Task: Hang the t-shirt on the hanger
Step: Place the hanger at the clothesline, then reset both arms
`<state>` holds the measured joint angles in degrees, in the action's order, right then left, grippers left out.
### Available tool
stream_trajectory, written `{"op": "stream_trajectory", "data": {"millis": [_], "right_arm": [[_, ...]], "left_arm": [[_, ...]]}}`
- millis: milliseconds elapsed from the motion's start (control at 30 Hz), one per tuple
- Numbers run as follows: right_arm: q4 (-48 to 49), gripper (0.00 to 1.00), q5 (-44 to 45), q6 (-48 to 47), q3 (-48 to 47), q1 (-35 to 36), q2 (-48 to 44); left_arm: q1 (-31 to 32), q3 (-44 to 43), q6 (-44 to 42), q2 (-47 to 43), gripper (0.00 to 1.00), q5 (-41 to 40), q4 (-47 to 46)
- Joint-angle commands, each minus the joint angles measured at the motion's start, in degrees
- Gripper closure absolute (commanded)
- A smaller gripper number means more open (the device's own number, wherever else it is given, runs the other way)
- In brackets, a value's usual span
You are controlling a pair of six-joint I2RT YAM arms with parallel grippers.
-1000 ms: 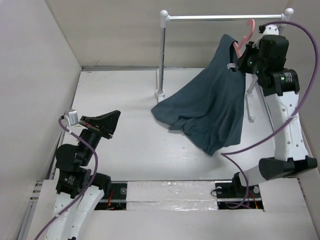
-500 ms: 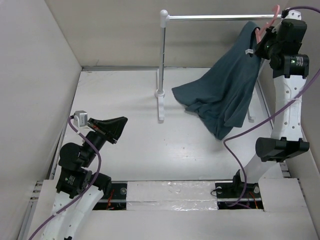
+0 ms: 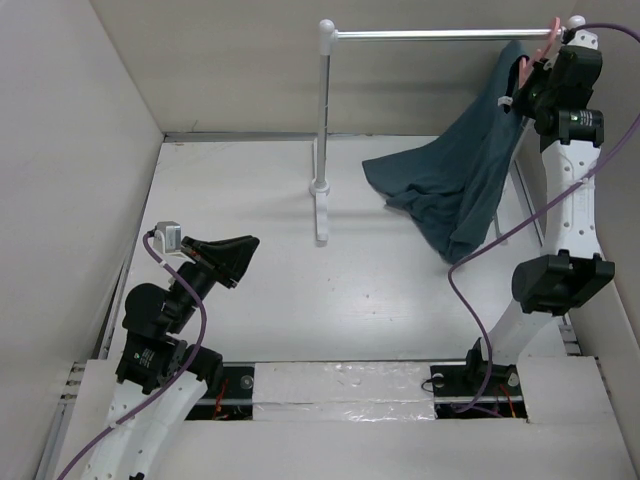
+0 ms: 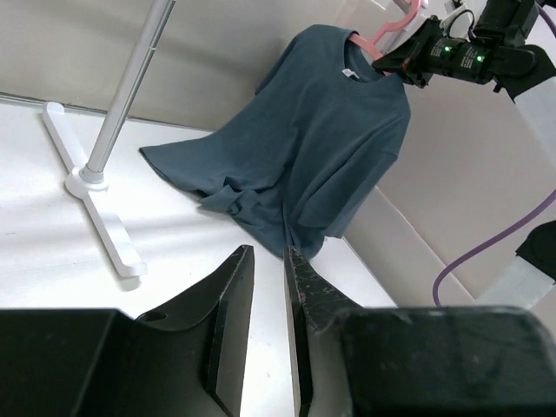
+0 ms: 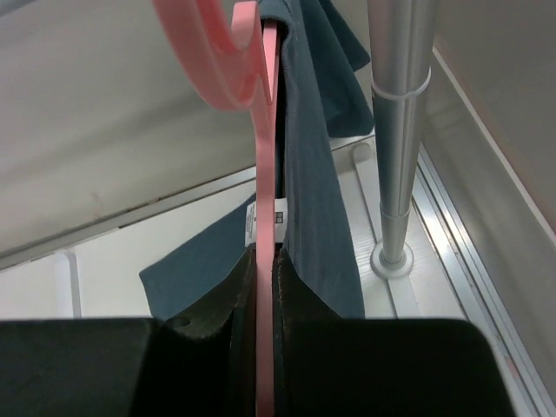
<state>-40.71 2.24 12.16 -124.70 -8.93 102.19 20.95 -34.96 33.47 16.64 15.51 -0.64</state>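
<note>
The dark teal t-shirt (image 3: 460, 180) hangs on the pink hanger (image 3: 548, 28), its lower hem draped on the table. My right gripper (image 3: 522, 85) is shut on the hanger's neck just below the hook, held high beside the right end of the silver bar (image 3: 440, 35). In the right wrist view the hanger (image 5: 265, 130) runs straight between my right gripper's (image 5: 263, 256) fingers, with the shirt (image 5: 313, 200) behind it. My left gripper (image 3: 250, 245) is high at the front left, jaws nearly together and empty. Its view (image 4: 268, 252) shows the shirt (image 4: 313, 148) and hanger (image 4: 382, 35) far off.
The rack's left white post (image 3: 325, 110) and foot (image 3: 320, 215) stand mid-table. Its right post (image 5: 400, 130) is close beside the hanger. Beige walls enclose the table on the left, back and right.
My right arm has moved the hanger and shirt to the right, up to the bar's right end. More of the shirt has come off the table. My left gripper has shifted slightly right.
</note>
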Motion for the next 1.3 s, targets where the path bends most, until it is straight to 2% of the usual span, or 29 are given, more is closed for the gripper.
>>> {"op": "stream_trajectory", "data": {"millis": [0,67,167,200,267,300,367,400,467,633,667,700,867,1000,1100,1267], "right_arm": [[6.9,1.0,-1.7,1.2,5.0,-0.7,-4.9],[8.8,1.0,-3.8,2.2,8.5,-1.3,-6.2],[9.6,0.76,-3.6,3.5,10.2,-1.3,-8.0],[9.9,0.61,-3.7,3.9,10.5,-1.3,-9.0],[10.5,0.49,-3.9,5.3,12.0,-1.3,-10.5],[11.0,0.39,-3.7,5.9,13.1,-1.3,-11.5],[13.7,0.29,-2.7,7.5,17.4,-1.3,-16.0],[14.9,0.0,-2.6,8.2,19.1,-1.3,-17.9],[18.5,0.0,-2.9,10.1,22.7,-0.7,-23.7],[30.6,0.0,-5.7,13.2,42.2,4.5,-39.9],[33.0,0.0,-8.5,15.2,44.6,6.3,-44.7],[34.3,0.0,-10.5,16.2,47.1,7.2,-46.7],[47.2,0.0,-21.3,19.7,64.4,16.3,-56.3],[46.6,0.0,-26.5,16.5,68.6,23.7,-60.2],[44.8,0.0,-29.5,13.6,71.1,29.8,-63.2],[41.1,0.0,-27.8,10.5,75.2,40.3,-69.3]], "left_arm": [[0.3,0.2,0.1,0.2,0.82,0.9,-3.6],[0.3,0.2,0.1,0.2,0.81,0.8,-3.7],[0.3,-0.2,0.0,0.7,0.74,0.6,-3.4],[0.3,-0.5,-0.2,0.8,0.69,0.0,-2.9],[0.3,-0.7,-0.3,0.8,0.63,-0.4,-2.5],[0.3,-0.5,-0.3,0.8,0.56,-0.7,-2.4],[0.3,-0.7,-0.3,0.8,0.49,-0.7,-2.5],[0.3,-1.0,-0.3,0.9,0.44,-1.0,-2.3],[0.3,-1.4,-0.6,1.0,0.4,-1.4,-2.0],[0.3,-3.2,-1.1,2.9,0.27,-1.2,-1.4],[0.3,-3.3,-0.9,3.1,0.2,-1.2,-1.4],[0.3,-3.2,-0.6,3.7,0.18,-1.4,-1.9],[0.3,-5.2,-0.8,5.0,0.14,-2.9,0.0],[0.3,-6.3,-1.3,4.7,0.12,-3.9,0.6],[0.3,-7.9,-2.4,4.4,0.11,-6.2,4.7],[0.3,-8.7,-4.7,1.7,0.11,-8.0,7.0]]}}
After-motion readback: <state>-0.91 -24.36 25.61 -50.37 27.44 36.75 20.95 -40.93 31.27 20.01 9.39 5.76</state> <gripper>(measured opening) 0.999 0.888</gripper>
